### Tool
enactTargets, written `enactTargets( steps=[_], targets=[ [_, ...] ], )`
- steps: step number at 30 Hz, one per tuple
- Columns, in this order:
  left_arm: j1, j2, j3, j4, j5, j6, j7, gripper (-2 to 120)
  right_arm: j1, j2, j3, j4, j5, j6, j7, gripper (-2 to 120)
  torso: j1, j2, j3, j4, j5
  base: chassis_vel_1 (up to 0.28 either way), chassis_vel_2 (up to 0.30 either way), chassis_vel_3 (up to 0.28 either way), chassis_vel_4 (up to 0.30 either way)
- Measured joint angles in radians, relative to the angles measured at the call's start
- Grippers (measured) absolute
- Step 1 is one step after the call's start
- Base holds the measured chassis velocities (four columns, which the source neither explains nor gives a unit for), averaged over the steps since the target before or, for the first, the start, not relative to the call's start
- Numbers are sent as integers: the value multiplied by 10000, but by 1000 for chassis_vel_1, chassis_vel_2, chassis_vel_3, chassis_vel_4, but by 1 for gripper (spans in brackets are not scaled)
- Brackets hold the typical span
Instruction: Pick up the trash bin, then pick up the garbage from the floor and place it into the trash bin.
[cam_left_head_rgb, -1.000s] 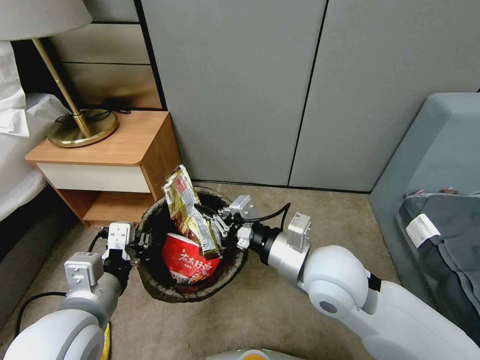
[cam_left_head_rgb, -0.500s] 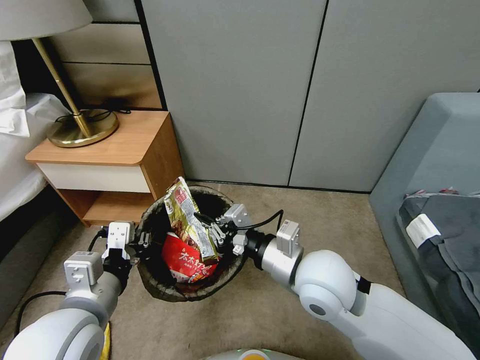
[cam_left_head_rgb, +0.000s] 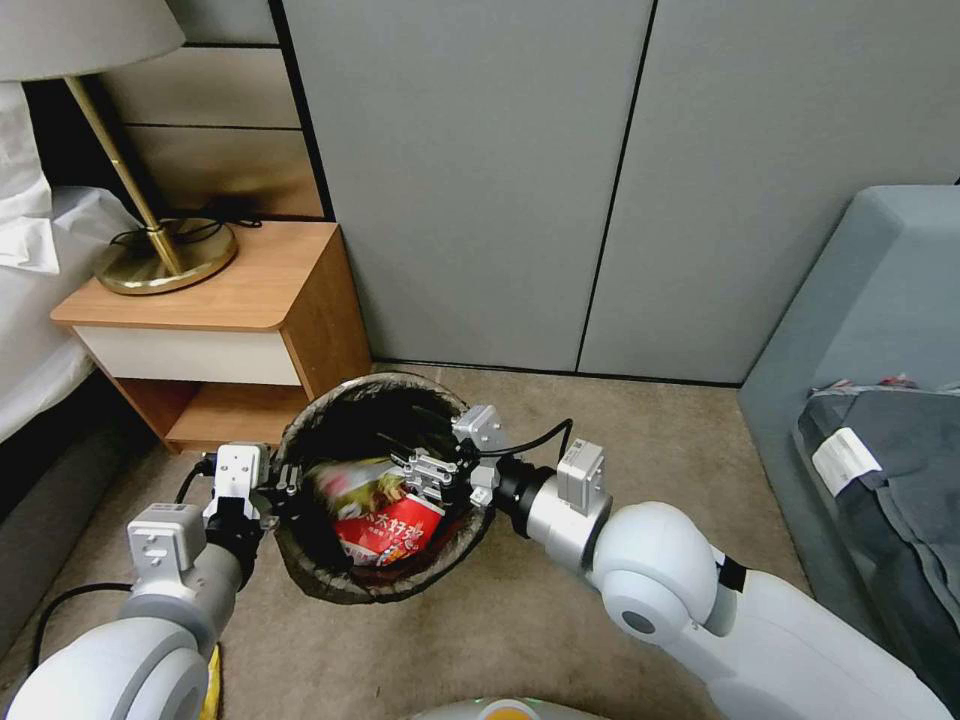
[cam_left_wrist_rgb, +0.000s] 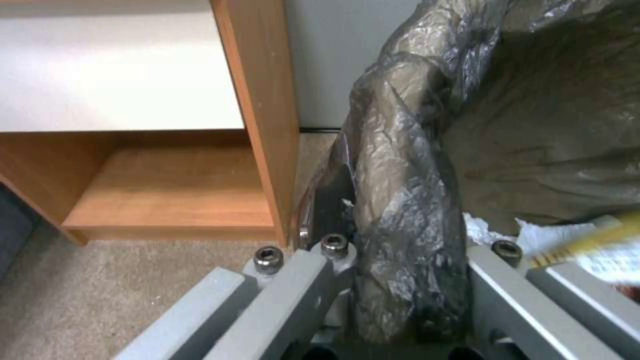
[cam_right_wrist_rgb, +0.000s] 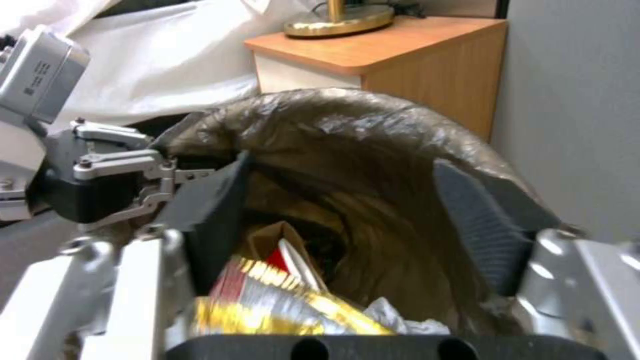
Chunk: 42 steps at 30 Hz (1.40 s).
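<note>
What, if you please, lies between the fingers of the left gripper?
In the left wrist view, the bag-lined rim of the trash bin lies pinched between the left gripper fingers.
</note>
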Motion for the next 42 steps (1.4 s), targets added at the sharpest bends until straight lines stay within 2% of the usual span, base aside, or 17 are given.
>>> enactTargets(
  steps=[1,4,9,11,13,17,20,21,25,26,31,32,34,35,42],
  targets=[
    [0,0,0,0,0,0,0,1,0,0,0,0,0,0,0,71,0,0,0,0,0,0,0,0,0],
    [0,-12,12,0,5,0,5,1,-137,-54,254,114,-23,2,-2,87,0,0,0,0,0,0,0,0,0],
    [6,-14,11,0,10,2,7,1,-364,-152,835,427,-6,12,-3,99,0,0,0,1,0,0,0,0,0],
    [7,-13,9,0,12,2,7,1,-394,-167,928,470,-2,15,-2,100,0,0,0,0,0,0,0,0,0],
    [16,-17,-1,0,20,2,12,1,-644,-308,1608,835,66,98,52,100,0,0,0,0,1,0,0,0,0],
    [11,-25,-17,0,23,2,12,1,-913,-463,2178,1159,97,438,334,100,0,0,0,-1,0,0,0,0,0],
    [5,-31,-55,0,22,2,19,1,-1560,-544,3103,1379,-87,791,787,100,0,0,0,2,0,0,0,0,0],
    [5,-31,-55,0,22,2,19,1,-1560,-544,3103,1379,-87,791,787,100,0,0,0,2,0,0,0,0,0],
    [29,-41,-81,0,19,-6,24,1,-2750,-356,4593,1425,-719,1047,967,100,0,0,0,-2,2,0,0,0,0],
    [29,-41,-81,0,19,-6,24,1,-2750,-356,4593,1425,-719,1047,967,100,0,0,0,-2,2,0,0,0,0],
    [52,-27,-115,0,-1,-13,27,1,-3954,-1,6096,1667,-879,1146,1312,100,0,-1,0,1,1,0,0,0,0],
    [52,-27,-115,0,-1,-13,27,1,-3954,-1,6096,1667,-879,1146,1312,100,0,-1,0,1,1,0,0,0,0],
    [80,-11,-155,0,-32,-14,27,1,-4781,338,6854,1799,-1213,1336,1259,100,0,-1,0,-1,0,0,0,0,0],
    [80,-11,-155,0,-32,-14,27,1,-4781,338,6854,1799,-1213,1336,1259,100,0,-1,0,-1,0,0,0,0,0],
    [64,2,-164,0,-77,-15,27,1,-6813,1817,8192,1939,-2335,2094,705,100,0,-1,-1,0,-1,0,0,0,0]
  ],
)
